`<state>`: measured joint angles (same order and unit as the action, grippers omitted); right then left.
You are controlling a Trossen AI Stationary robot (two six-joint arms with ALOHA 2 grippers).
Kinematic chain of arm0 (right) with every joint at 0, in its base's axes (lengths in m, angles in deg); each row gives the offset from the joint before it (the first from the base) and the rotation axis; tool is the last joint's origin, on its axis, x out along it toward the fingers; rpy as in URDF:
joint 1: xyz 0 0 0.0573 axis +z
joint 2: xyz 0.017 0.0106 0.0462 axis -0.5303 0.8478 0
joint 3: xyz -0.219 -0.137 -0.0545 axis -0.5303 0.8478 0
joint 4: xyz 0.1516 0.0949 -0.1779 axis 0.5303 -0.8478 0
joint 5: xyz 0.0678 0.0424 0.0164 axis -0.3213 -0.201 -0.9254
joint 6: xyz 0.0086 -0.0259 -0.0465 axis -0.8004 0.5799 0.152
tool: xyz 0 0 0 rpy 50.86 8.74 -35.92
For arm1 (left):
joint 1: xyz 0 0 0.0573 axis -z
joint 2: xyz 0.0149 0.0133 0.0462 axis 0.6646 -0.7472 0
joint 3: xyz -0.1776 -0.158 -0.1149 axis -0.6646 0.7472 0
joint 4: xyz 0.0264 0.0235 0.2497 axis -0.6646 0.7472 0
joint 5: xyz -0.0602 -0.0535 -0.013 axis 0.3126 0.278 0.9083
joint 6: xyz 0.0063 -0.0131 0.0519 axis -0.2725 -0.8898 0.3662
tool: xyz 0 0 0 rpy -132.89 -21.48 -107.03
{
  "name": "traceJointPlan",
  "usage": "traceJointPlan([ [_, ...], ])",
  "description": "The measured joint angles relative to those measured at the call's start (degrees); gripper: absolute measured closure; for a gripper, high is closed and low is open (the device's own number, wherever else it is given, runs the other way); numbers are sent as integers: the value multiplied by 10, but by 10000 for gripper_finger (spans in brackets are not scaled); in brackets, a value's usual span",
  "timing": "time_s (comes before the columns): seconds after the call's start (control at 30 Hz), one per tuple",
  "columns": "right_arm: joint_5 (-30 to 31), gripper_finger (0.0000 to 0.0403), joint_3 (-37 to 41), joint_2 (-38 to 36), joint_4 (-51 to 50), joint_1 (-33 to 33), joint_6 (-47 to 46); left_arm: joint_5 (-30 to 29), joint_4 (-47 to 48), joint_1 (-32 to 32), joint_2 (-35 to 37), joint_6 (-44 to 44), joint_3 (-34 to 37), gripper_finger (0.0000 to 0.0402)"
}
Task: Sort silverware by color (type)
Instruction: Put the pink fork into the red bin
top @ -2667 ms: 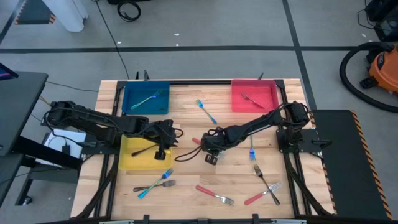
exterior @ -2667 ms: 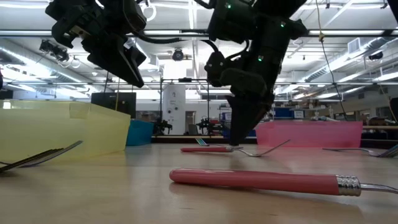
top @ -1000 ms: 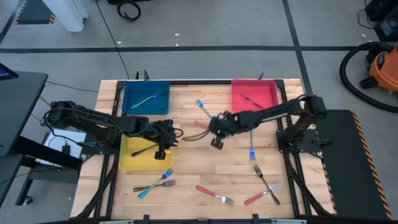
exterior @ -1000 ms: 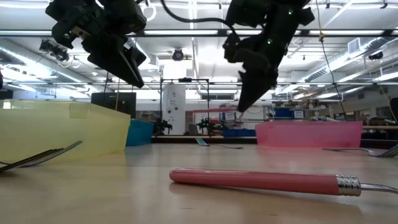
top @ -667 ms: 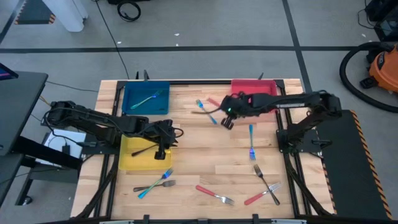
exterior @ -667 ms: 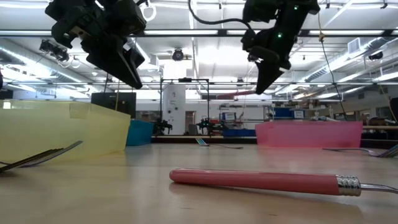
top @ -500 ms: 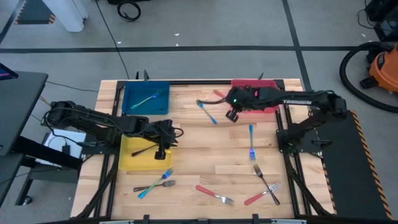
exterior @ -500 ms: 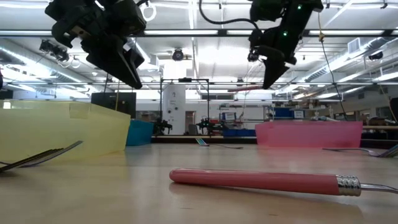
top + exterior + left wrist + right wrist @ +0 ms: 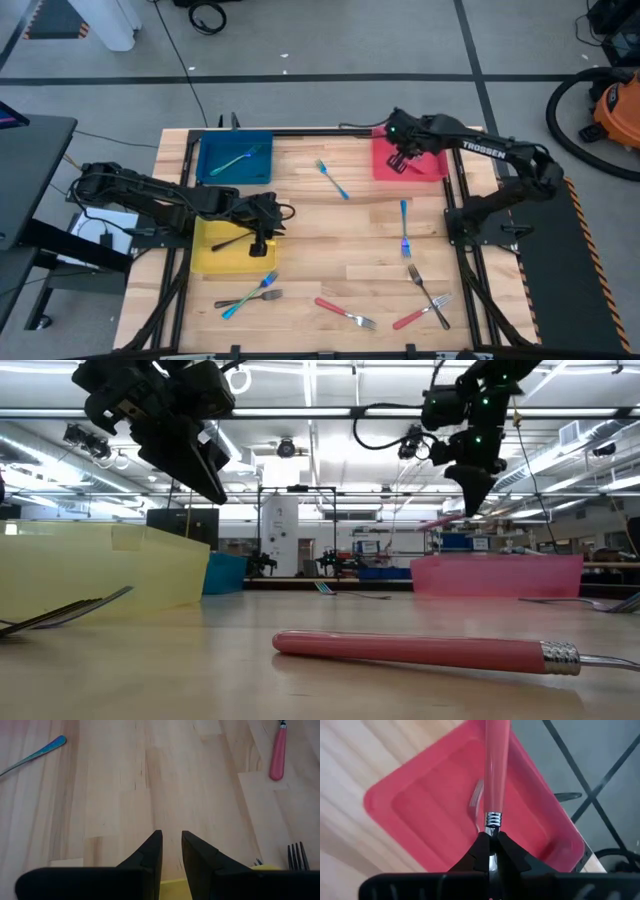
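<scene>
The right pincer (image 9: 401, 160) hangs above the red tray (image 9: 432, 168), pinching a red-handled fork (image 9: 496, 775) at the metal collar so the handle projects forward over the tray floor (a position suited, by judgement, to release among like-coloured pieces; one fork (image 9: 476, 800) already lies there). The left pincer (image 9: 257, 245) waits over the yellow tray (image 9: 208, 262), fingers partly open, gripping nothing. Remaining forks (image 9: 348, 313) lie scattered on the tabletop (image 9: 300, 210). The right arm's link reads "TROSSEN" (image 9: 481, 149).
</scene>
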<state>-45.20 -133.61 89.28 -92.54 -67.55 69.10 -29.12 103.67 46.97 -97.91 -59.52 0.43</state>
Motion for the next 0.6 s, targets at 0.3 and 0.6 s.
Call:
traceJointPlan([
  [0.3,-71,385,68,3,78,-80,66,0,18,0,0,-28,0,328],
  [0.6,-91,385,153,3,173,-113,99,0,27,0,0,-30,0,329],
])
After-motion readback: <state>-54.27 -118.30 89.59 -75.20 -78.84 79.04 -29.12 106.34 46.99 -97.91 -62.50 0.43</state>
